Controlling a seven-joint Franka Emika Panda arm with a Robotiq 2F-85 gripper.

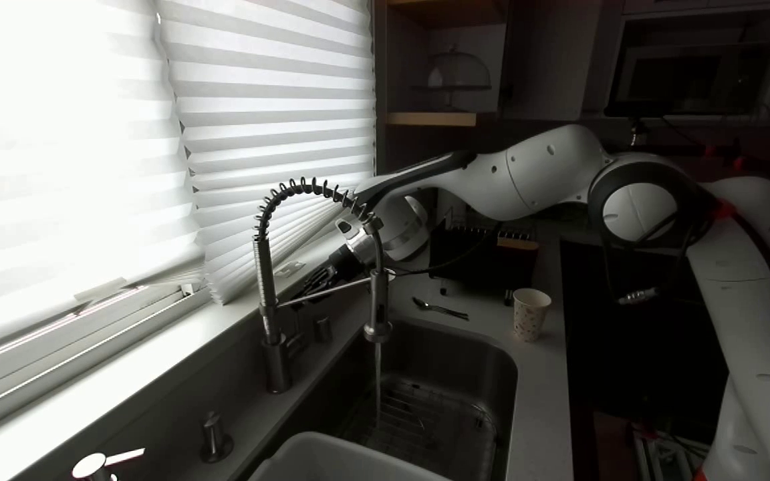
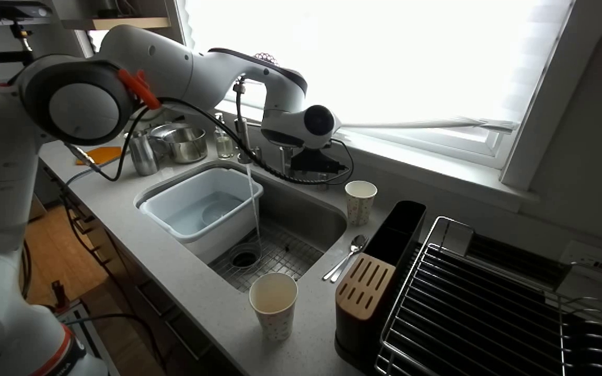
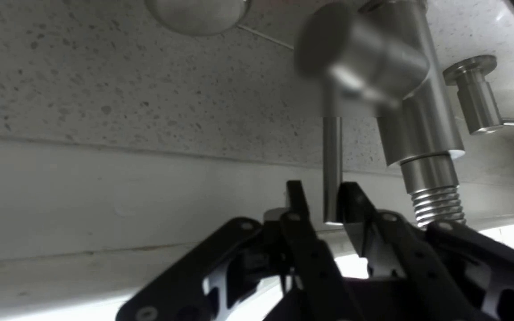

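Note:
In the wrist view my gripper (image 3: pixel 321 189) stands partly open around the thin metal lever (image 3: pixel 332 169) of the faucet. Bare space shows between the lever and the left finger (image 3: pixel 296 196). Against the right finger (image 3: pixel 354 203) the lever appears to touch or overlap; I cannot tell which. The steel faucet body (image 3: pixel 413 125) is just right of the jaws, its spring above the base. In an exterior view the gripper (image 1: pixel 315 286) sits behind the spring faucet (image 1: pixel 277 367), partly hidden by it. A water stream (image 1: pixel 378 381) runs from the spout into the sink.
A pale tub (image 2: pixel 228 222) stands in the sink (image 2: pixel 306 209). Paper cups (image 2: pixel 275 305) (image 2: pixel 359 203), a spoon and fork (image 2: pixel 350 250), a utensil holder (image 2: pixel 366 287) and a wire rack (image 2: pixel 468 287) are on the counter. The window sill (image 2: pixel 437 167) borders the faucet's back.

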